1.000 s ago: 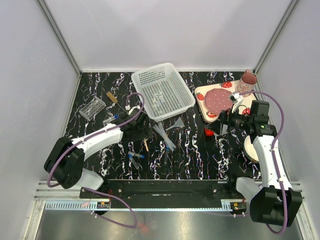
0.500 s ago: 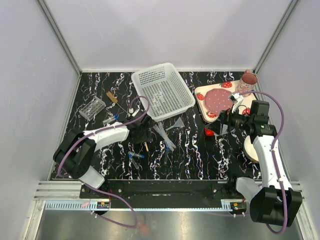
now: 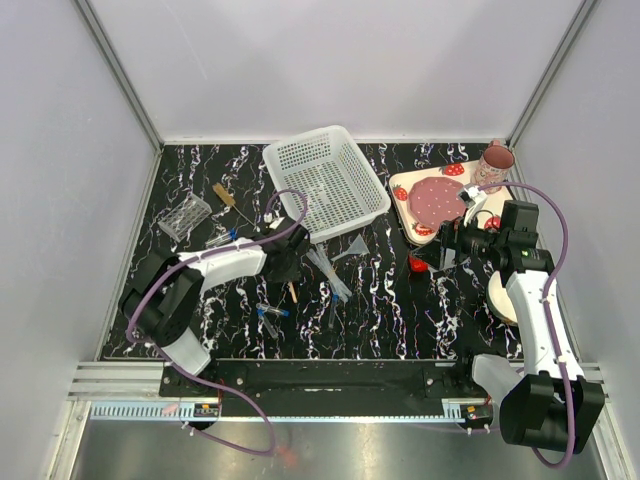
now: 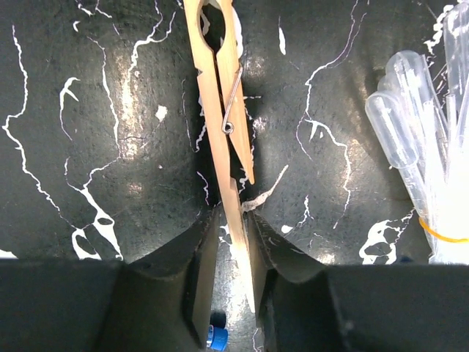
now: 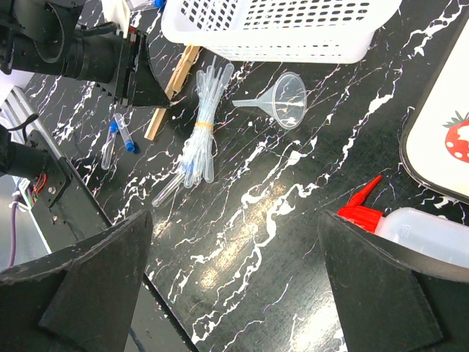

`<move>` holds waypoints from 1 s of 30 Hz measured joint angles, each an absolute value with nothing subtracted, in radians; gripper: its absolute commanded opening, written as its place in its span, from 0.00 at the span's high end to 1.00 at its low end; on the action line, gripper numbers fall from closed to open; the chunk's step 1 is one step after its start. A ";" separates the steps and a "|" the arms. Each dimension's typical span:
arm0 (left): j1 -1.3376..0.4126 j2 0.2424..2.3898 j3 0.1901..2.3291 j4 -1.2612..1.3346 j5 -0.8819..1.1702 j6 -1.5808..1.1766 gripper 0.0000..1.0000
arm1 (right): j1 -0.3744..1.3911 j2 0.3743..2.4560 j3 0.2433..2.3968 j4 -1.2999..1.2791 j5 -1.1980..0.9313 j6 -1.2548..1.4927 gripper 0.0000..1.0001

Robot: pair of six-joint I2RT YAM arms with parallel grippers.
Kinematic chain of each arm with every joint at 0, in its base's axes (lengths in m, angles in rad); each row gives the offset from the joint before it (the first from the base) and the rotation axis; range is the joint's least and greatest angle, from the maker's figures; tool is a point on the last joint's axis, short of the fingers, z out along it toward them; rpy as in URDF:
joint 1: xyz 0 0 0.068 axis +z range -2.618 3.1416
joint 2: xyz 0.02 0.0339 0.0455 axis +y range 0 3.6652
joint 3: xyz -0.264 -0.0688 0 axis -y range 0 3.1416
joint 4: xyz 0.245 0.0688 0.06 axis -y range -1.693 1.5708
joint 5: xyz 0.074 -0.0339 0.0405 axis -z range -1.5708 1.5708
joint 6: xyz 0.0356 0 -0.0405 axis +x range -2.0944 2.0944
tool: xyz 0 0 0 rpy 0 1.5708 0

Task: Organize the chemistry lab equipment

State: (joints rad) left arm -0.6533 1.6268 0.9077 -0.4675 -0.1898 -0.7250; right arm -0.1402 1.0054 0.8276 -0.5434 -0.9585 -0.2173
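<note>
The white-and-black left arm (image 3: 212, 268) reaches low and forward toward centre. The left gripper (image 4: 233, 224) points down, its jaws set at a slim gap. The white-and-black right arm (image 3: 530, 310) stands raised with a bent elbow. The right gripper (image 5: 234, 220) hangs aloft, its jaws spread wide.

We count on the bench: one white basket (image 3: 325, 185), one clear tube rack (image 3: 185, 215), one clear funnel (image 5: 289, 99), one red-capped squeeze bottle (image 5: 432, 229), one wooden clothespin (image 4: 223, 95), one banded bundle of pipettes (image 5: 201, 125), one orange-handled stick (image 3: 224, 193), and at least three blue-capped tubes (image 3: 270, 311). We also count one strawberry-print tray (image 3: 398, 183), one pink plate (image 3: 435, 200) and one pink mug (image 3: 495, 162).
</note>
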 measured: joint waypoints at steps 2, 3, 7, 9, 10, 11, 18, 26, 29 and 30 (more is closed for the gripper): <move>-0.655 1.636 0.917 -0.475 -0.197 -0.723 0.83 | -0.140 1.005 0.828 -0.543 -0.958 -0.218 0.00; -0.656 1.639 0.921 -0.479 -0.203 -0.723 0.85 | -0.140 1.005 0.828 -0.543 -0.958 -0.218 0.00; -0.659 1.645 0.932 -0.489 -0.226 -0.722 0.91 | -0.140 1.005 0.828 -0.543 -0.958 -0.220 0.00; -0.660 1.646 0.934 -0.501 -0.238 -0.719 0.92 | -0.140 1.005 0.828 -0.543 -0.958 -0.221 0.00; -0.660 1.645 0.934 -0.506 -0.242 -0.719 0.92 | -0.140 1.005 0.828 -0.543 -0.958 -0.222 0.00; -0.660 1.645 0.935 -0.510 -0.246 -0.719 0.93 | -0.140 1.005 0.828 -0.544 -0.957 -0.223 0.00; -0.656 1.553 0.942 -0.556 -0.268 -0.727 0.96 | -0.140 1.005 0.828 -0.545 -0.950 -0.230 0.00; -0.598 1.302 0.943 -0.611 -0.273 -0.733 0.96 | -0.140 1.000 0.828 -0.546 -0.939 -0.233 0.00; -0.588 1.230 0.979 -0.664 -0.264 -0.727 0.96 | -0.140 0.998 0.828 -0.547 -0.934 -0.236 0.00; -0.588 1.220 0.999 -0.677 -0.258 -0.723 0.96 | -0.140 0.998 0.828 -0.547 -0.934 -0.236 0.00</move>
